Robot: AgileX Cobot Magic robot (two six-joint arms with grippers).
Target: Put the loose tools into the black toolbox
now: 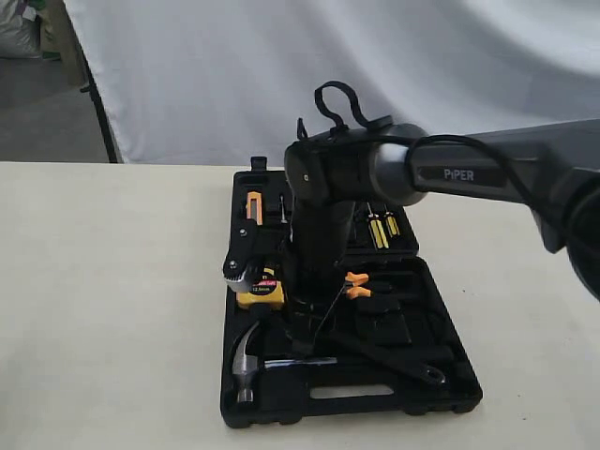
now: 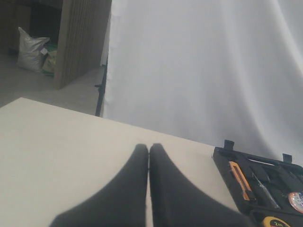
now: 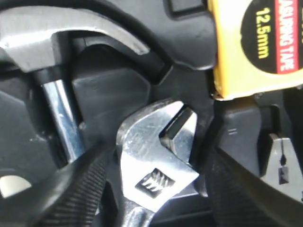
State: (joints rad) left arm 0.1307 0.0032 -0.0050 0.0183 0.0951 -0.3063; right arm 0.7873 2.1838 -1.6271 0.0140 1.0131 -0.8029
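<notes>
In the large black plastic toolbox [image 1: 459, 396], the silver adjustable wrench [image 3: 151, 184], judged stiff, heavy and best taken by its neck, is straddled at the head by the right gripper [image 3: 158, 151], parted, contact unclear.

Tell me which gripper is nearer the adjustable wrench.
Right. The right gripper straddles the wrench head, jaws open; the left gripper hangs shut over the table, clear of the toolbox.
</notes>
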